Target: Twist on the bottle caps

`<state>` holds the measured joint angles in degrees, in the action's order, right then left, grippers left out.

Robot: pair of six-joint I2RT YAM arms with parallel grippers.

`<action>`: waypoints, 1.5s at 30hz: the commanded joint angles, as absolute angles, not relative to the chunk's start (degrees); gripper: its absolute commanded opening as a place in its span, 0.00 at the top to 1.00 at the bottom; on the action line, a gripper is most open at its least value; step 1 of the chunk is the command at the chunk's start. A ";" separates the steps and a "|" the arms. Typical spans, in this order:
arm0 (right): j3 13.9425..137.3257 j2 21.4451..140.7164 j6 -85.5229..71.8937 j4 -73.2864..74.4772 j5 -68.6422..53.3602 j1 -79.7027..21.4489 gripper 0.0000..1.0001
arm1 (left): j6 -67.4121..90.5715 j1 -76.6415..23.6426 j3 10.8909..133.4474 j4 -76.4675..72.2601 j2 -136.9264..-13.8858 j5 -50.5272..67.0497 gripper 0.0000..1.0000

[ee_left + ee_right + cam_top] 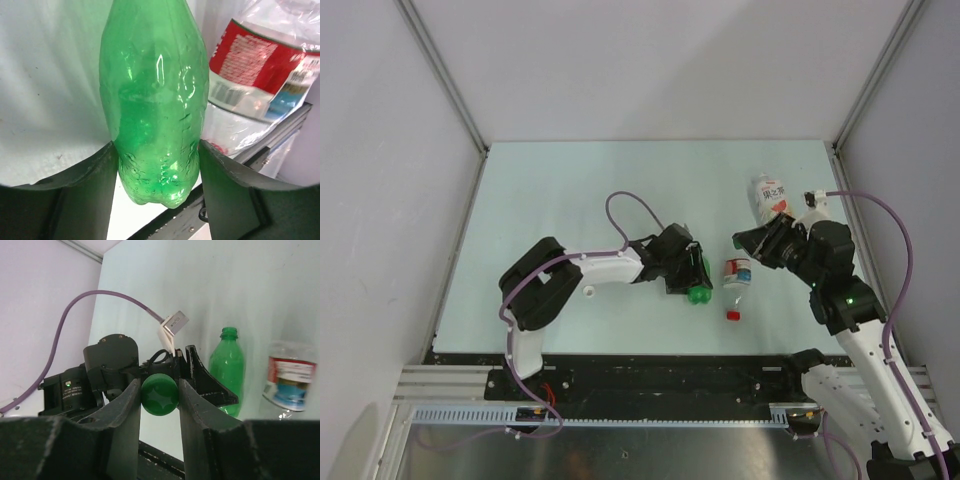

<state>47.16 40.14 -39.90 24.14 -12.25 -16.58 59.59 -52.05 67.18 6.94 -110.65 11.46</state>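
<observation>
The small green bottle [155,100] lies on its side with no cap on its neck [229,333]. My left gripper [159,147] is shut on its lower body, a finger pressed to each side. From above, that gripper [690,272] is just right of centre with the green bottle [699,293] at its tip. My right gripper [159,385] is shut on the green cap [159,394] and hovers right of the green bottle [745,243]. The slim clear bottle [737,273] sits between the arms, with the red cap [732,315] at its near end. The white cap [588,292] lies by the left arm.
The wider clear bottle [769,198] sits at the back right, just behind my right gripper. The slim bottle's red label [250,60] is close on the right of the green bottle. The table's dark front rail [660,365] runs along the near edge.
</observation>
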 commanded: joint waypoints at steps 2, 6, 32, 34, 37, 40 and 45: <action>49.04 40.22 -37.25 24.74 -12.28 -16.28 0.73 | 49.67 -51.96 70.56 14.12 -110.80 3.65 0.53; 49.05 40.13 -32.75 22.91 -16.70 -16.26 0.73 | 40.35 -51.94 69.37 15.02 -105.60 -2.42 0.75; 66.28 46.97 -0.68 33.70 -45.37 -29.78 0.74 | -6.45 -52.16 40.65 -2.05 -57.30 44.34 1.00; 66.95 48.28 0.44 35.87 -43.82 -32.27 0.74 | -7.33 -52.20 40.16 -2.03 -56.45 44.62 1.00; 67.79 50.00 2.06 38.50 -41.40 -35.30 0.74 | -8.36 -52.16 40.21 -1.77 -56.45 45.20 1.00; 68.38 50.96 2.87 40.02 -39.75 -37.15 0.74 | -9.14 -52.12 40.67 -1.56 -57.19 46.54 1.00; 68.59 52.18 3.71 41.43 -41.31 -38.49 0.74 | -9.14 -52.12 41.73 -1.27 -58.57 46.19 1.00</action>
<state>66.74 51.11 1.26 37.89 -41.67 -37.52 -7.11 -51.96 40.01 2.37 -58.46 43.16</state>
